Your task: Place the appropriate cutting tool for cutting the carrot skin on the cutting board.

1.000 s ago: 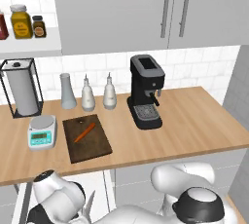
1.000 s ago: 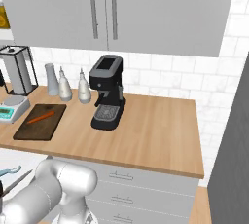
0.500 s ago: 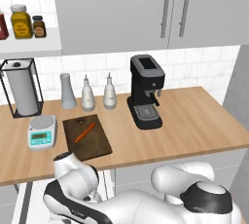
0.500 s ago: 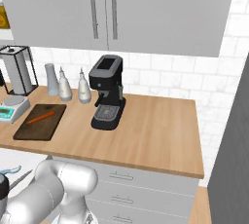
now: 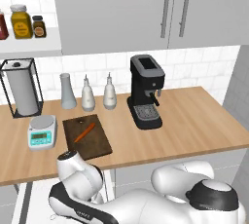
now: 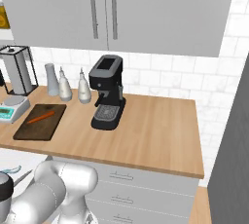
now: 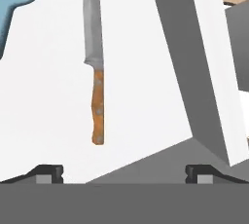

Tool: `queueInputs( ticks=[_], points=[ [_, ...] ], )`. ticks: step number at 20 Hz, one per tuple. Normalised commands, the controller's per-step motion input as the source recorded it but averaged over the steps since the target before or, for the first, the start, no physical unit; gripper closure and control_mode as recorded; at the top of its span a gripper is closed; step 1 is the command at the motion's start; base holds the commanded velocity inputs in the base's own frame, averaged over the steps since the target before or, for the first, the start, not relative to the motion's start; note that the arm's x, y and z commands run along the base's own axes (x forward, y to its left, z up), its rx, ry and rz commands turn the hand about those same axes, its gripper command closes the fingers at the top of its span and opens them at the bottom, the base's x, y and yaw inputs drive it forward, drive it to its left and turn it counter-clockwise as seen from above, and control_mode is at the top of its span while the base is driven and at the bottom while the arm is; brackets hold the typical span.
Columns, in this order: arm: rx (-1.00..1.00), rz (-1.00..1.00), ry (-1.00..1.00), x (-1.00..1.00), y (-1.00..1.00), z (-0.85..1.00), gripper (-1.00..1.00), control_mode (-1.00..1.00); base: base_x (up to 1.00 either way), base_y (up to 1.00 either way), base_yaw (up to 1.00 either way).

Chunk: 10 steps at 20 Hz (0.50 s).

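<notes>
2 cutting things lie below our open tool [image 7: 124,172] — we skip the brown knife [image 7: 95,67], slide toward the blue peeler [image 7: 13,1] in the white drawer [image 7: 44,121], and grab its handle.

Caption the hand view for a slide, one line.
Open gripper looks down on a brown-handled knife lying on a white surface, the light-blue peeler at the corner.

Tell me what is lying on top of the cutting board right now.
Only the carrot lies on the cutting board, set diagonally. The peeler is not on it; the hand view shows it on a white surface beside the brown-handled knife. Nothing covers the board.
</notes>
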Motion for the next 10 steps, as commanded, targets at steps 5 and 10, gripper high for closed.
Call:
queueInputs(
  ticks=[5, 10],
  points=[
    [0.0, 0.01, -0.11, 0.22, 0.0, 0.0, -1.0, -1.0, 0.0, 0.0, 0.0],
    [0.0, 0.05, -0.01, 0.51, -0.09, 0.0, -1.0, -1.0, 0.0, 0.0, 0.0]
  ],
)
